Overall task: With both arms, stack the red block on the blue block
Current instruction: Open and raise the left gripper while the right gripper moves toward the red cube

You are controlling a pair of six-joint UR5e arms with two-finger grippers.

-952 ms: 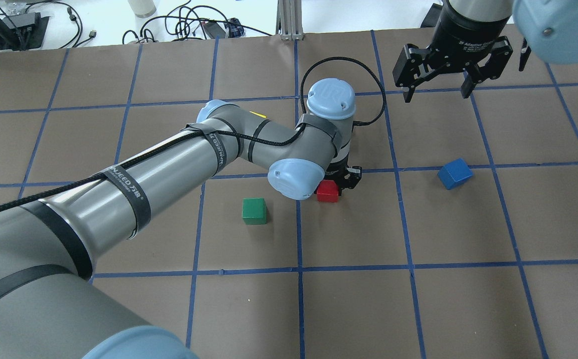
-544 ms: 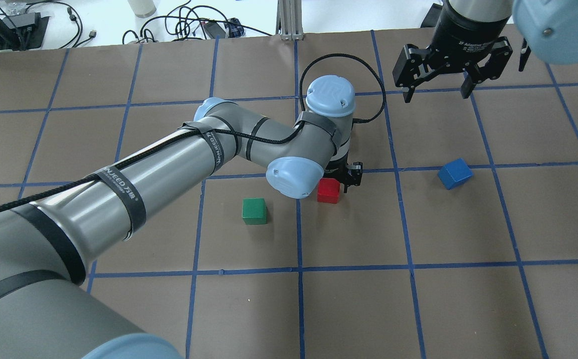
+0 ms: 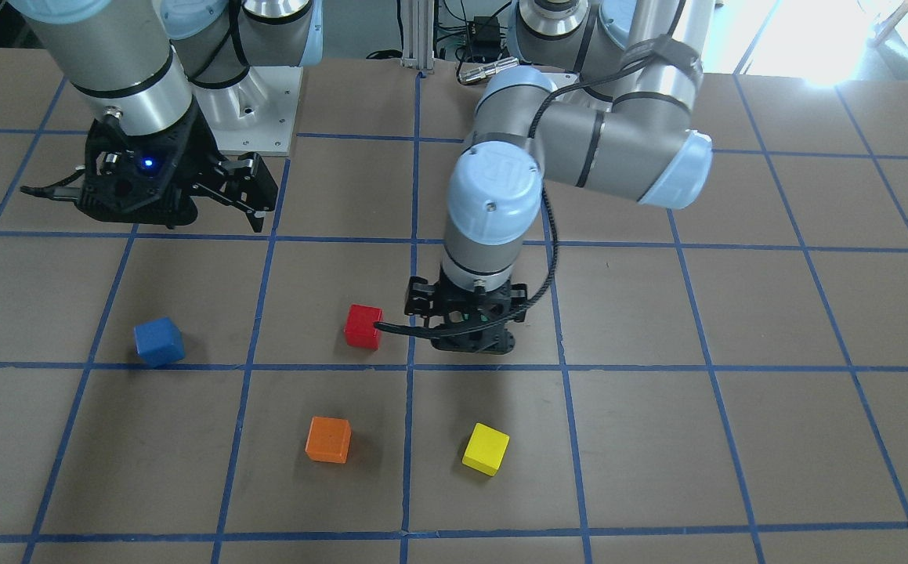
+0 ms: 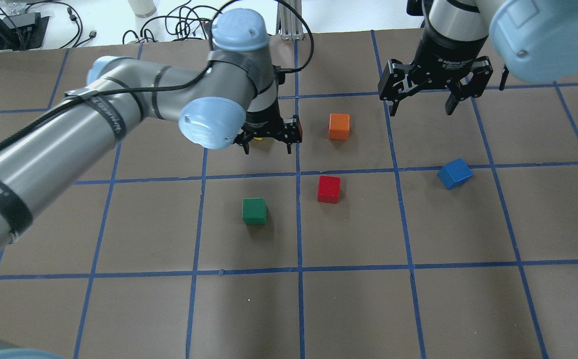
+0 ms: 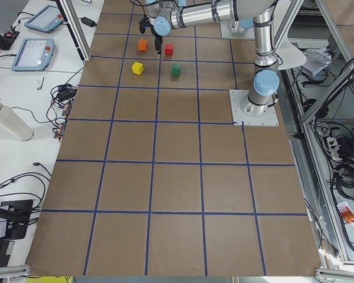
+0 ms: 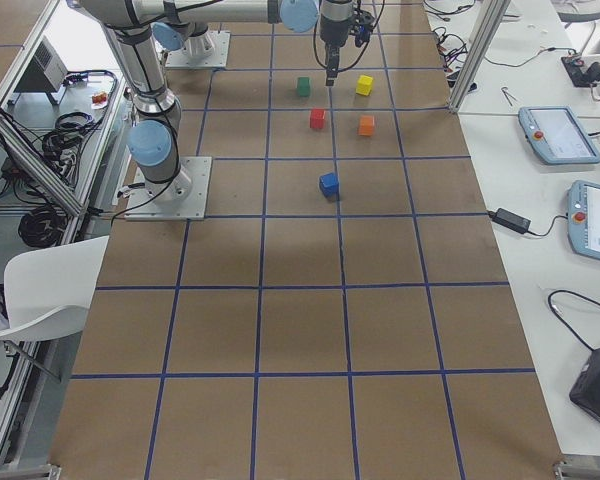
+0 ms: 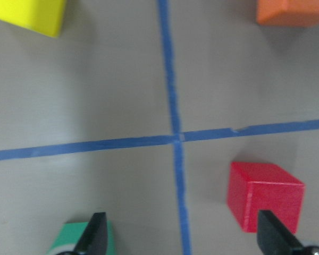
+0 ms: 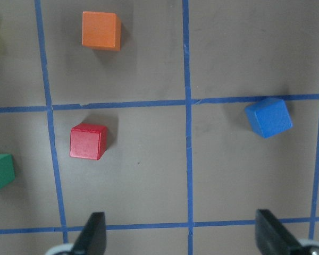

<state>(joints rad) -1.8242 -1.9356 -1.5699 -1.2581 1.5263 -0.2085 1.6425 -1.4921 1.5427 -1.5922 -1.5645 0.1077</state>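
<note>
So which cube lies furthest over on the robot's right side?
The blue block: it sits a grid square beyond the red block, while the orange cube, green cube and yellow cube lie further toward the robot's left.

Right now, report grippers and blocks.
Left gripper open, empty. Right gripper open, empty. Small matte red cube loose, small blue cube apart. Nothing between them.

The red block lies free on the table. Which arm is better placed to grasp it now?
Probably the left: the left gripper, jaws open, hangs nearer the red block than the right gripper, which hovers farther off, toward the blue block.
</note>
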